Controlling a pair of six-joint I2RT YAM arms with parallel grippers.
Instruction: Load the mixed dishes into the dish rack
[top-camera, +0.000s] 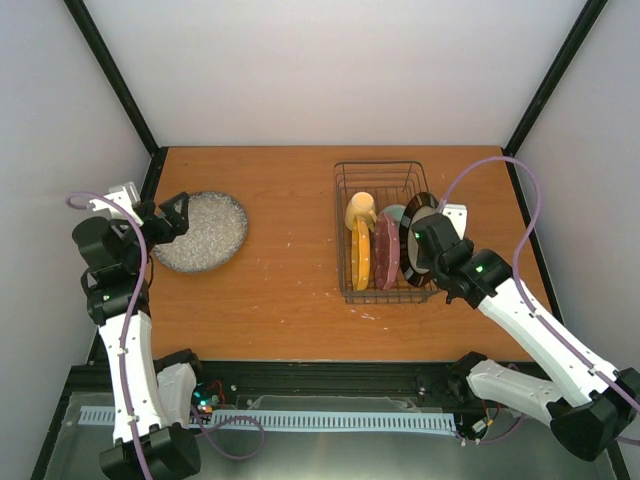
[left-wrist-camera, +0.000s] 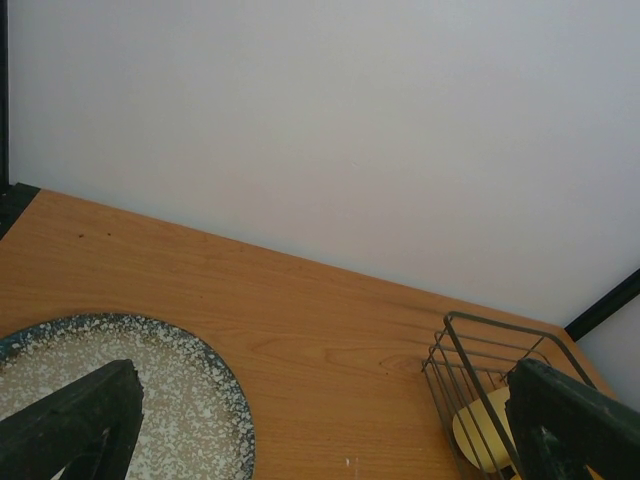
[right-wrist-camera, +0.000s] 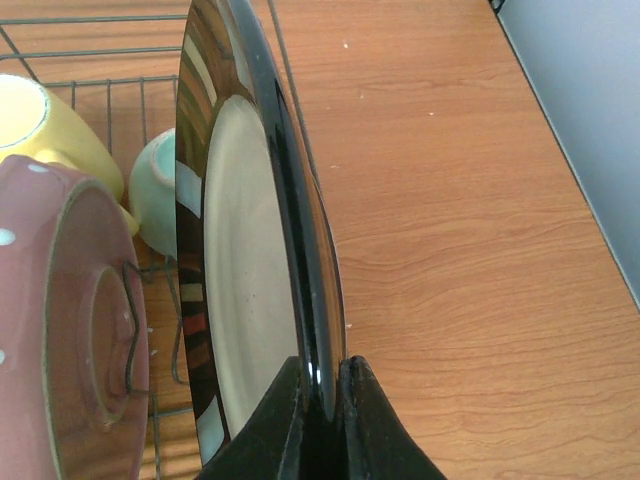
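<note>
Right fingers (right-wrist-camera: 372, 425) pinched on rim of glossy black plate with cream centre (right-wrist-camera: 250, 260); plate held on edge to slot between tines at right side of dark wire dish rack (top-camera: 378, 164), beside maroon-pink speckled plate (right-wrist-camera: 60, 300). Left fingers (left-wrist-camera: 80, 420) spread wide above large grey speckled plate (left-wrist-camera: 180, 400), flat on wooden table (top-camera: 290, 200), likely next pickup.

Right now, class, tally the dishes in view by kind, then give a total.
Plates: 4 (orange-yellow plate, maroon plate, black plate, grey speckled plate)
Mugs: 2 (yellow mug, pale green mug)
Total: 6
</note>
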